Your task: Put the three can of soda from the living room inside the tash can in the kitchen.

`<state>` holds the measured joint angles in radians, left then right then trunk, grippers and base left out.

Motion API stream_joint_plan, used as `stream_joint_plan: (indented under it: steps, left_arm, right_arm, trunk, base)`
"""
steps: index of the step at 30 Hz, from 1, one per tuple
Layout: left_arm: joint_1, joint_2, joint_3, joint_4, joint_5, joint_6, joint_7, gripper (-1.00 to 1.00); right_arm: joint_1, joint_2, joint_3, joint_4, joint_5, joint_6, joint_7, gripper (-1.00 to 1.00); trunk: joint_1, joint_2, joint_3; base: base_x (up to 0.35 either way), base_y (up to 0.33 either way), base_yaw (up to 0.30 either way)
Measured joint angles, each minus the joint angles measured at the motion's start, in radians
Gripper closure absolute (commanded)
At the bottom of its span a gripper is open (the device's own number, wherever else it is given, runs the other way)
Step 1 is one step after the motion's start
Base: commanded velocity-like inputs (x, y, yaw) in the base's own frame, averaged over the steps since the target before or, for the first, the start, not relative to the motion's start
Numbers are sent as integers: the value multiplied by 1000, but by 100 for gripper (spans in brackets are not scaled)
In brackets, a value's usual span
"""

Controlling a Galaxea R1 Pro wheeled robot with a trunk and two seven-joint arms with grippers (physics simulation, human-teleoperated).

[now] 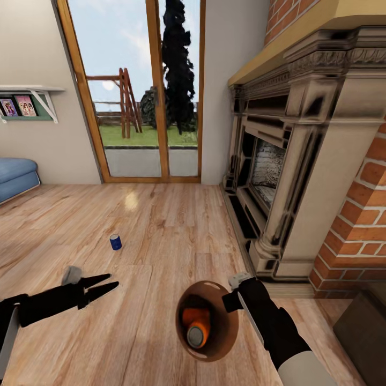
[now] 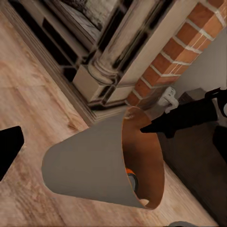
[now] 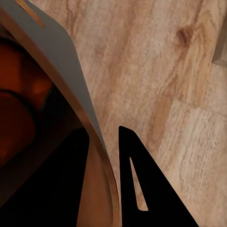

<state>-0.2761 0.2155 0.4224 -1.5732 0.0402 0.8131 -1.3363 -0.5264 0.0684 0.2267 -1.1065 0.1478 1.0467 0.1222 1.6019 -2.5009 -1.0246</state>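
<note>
My right gripper point(image 1: 231, 300) is shut on the rim of the tash can point(image 1: 214, 292), holding the grey bin with its brown inside above the wood floor. An orange can of soda point(image 1: 197, 324) with a grey top lies inside it. In the left wrist view the tash can point(image 2: 90, 165) hangs tilted, the orange can point(image 2: 131, 178) deep inside and the right gripper point(image 2: 147, 127) on its rim. The right wrist view shows the rim point(image 3: 71, 80) between the gripper's fingers point(image 3: 142, 189). A dark blue can of soda point(image 1: 115, 242) stands on the floor, ahead of my open, empty left gripper point(image 1: 112, 281).
The carved fireplace point(image 1: 300, 161) and red brick chimney point(image 1: 364, 214) stand close on the right. Wood-framed glass doors point(image 1: 145, 91) are straight ahead. A blue sofa point(image 1: 16, 177) sits at the far left. A dark box point(image 1: 364, 332) lies at the lower right.
</note>
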Motion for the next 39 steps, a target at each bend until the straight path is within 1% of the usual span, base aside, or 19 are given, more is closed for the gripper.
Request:
stream_joint_plan:
  steps: [3,4,6,7,8,9,10,11,13,16,19,21,22,25,27,30,32,35,39]
  left_arm:
    - [0,1,11,6,-1,-11,97,-100]
    - [0,0,14,16,-3,-35,187,-100]
    - [0,-1,15,33,-4,-67,287,-100]
    - [1,-2,16,62,-6,-100,381,-100]
    - [1,-3,17,124,-7,-159,501,-100]
    - [0,-3,17,179,-5,-209,565,-100]
    - [0,-3,17,209,-4,-237,591,-100]
    - [0,-4,18,268,-5,-292,630,-100]
    - [0,-4,18,334,-4,-348,661,-100]
    - [0,-4,18,498,-3,-499,716,-100]
    - [0,-4,17,592,-5,-602,745,-100]
    - [0,-4,15,638,-4,-653,756,-100]
    - [0,-5,11,675,-5,-698,762,-100]
    - [0,-5,0,728,-5,-767,769,-100]
    - [0,-5,-9,759,-6,-829,774,-100]
    - [0,-5,-12,781,-5,-854,775,-100]
    - [-1,-5,-14,802,-3,-872,776,-100]
    - [-1,-6,-15,809,-2,-878,776,-100]
    - [0,-9,-16,813,-2,-880,776,-100]
  right_arm:
    - [0,-2,-2,-1,3,0,0,100]
    - [0,-3,-4,-1,2,0,0,100]
    - [0,-5,-7,-2,4,0,0,100]
    - [0,-7,-10,-3,2,0,0,100]
    - [0,-17,-17,-4,-16,0,1,100]
    - [1,-26,-23,-5,-19,0,1,100]
    - [1,-30,-26,-5,-2,0,1,100]
    - [2,-37,-33,-7,8,0,0,100]
    - [3,-41,-43,-15,31,-1,-2,100]
    - [11,-48,-76,-69,0,0,-1,100]
    - [26,-51,-91,-149,-5,-10,-2,100]
    - [42,-56,-95,-171,-2,-39,-2,100]
    - [59,-62,-97,-183,0,-78,-3,100]
    - [99,-70,-103,-194,2,-179,-4,100]
    - [153,-74,-149,-179,-30,-338,-1,100]
    - [172,-74,-185,-195,8,-435,-1,100]
    - [192,-75,-211,-187,-19,-530,12,100]
    - [231,-77,-223,-187,-16,-596,14,100]
    - [286,-75,-223,-125,-21,-702,9,100]
  trunk:
    - [0,0,0]
    - [0,0,0]
    - [0,0,0]
    - [0,0,0]
    - [0,0,0]
    - [0,0,0]
    - [0,0,0]
    - [0,0,0]
    - [0,0,0]
    - [0,0,0]
    - [0,0,0]
    - [0,0,0]
    - [0,0,0]
    - [0,0,0]
    - [0,0,0]
    - [0,0,0]
    - [0,0,0]
    - [0,0,0]
    - [0,0,0]
  base:
    - [0,0,0]
    - [0,0,0]
    - [0,0,0]
    - [0,0,0]
    - [0,0,0]
    - [0,0,0]
    - [0,0,0]
    - [0,0,0]
    - [0,0,0]
    - [0,0,0]
    - [0,0,0]
    - [0,0,0]
    - [0,0,0]
    - [0,0,0]
    - [0,0,0]
    - [0,0,0]
    - [0,0,0]
    - [0,0,0]
    - [0,0,0]
